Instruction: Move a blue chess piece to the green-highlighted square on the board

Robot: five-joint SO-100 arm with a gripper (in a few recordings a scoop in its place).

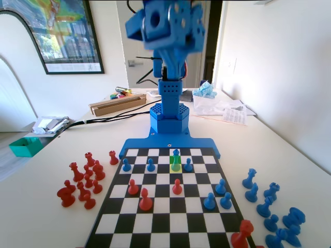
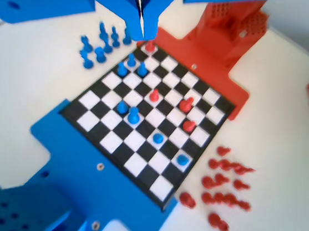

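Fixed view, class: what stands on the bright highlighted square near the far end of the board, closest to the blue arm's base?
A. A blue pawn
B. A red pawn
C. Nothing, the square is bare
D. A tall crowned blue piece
A: in the fixed view a small blue pawn stands on the highlighted square, which reads green to yellow there; another blue pawn stands just behind it, and the nearest red pawn is some squares nearer the camera.

Bright, even daylight in both views; the wrist view is motion-blurred, especially at edges.
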